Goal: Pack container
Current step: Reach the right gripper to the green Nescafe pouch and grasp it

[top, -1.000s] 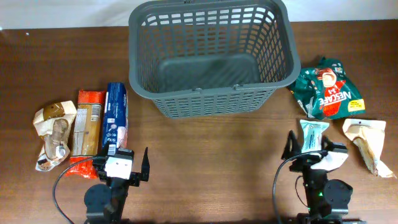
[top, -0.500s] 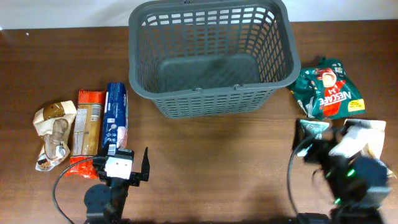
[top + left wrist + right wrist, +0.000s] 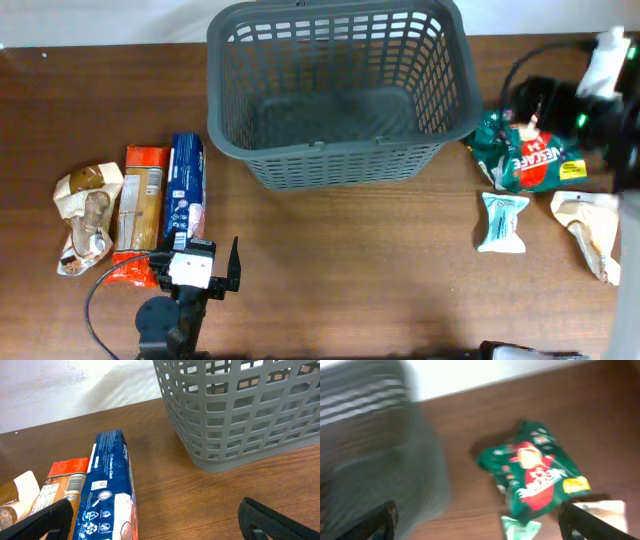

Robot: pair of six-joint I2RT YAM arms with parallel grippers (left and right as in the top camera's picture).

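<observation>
The dark grey slotted container [image 3: 335, 160] stands at the back middle of the table and holds nothing; it also shows in the left wrist view [image 3: 240, 415] and, blurred, in the right wrist view [image 3: 370, 460]. My left gripper [image 3: 197, 264] is open and empty, low over the table beside a blue packet [image 3: 186, 190] [image 3: 111, 485]. My right gripper [image 3: 522, 96] [image 3: 480, 527] is open and empty, raised above a green Nescafe packet [image 3: 530, 150] [image 3: 537, 472] to the right of the container.
An orange packet [image 3: 143, 205] [image 3: 65, 477] and a beige packet [image 3: 85, 215] lie left of the blue one. A small teal packet [image 3: 501, 221] [image 3: 520, 527] and another beige packet [image 3: 590, 230] [image 3: 600, 510] lie in front of the green one.
My right arm has lifted from low beside the teal packet and swung back and up over the green packet; its view is motion-blurred. The left arm and all packets have not moved.
</observation>
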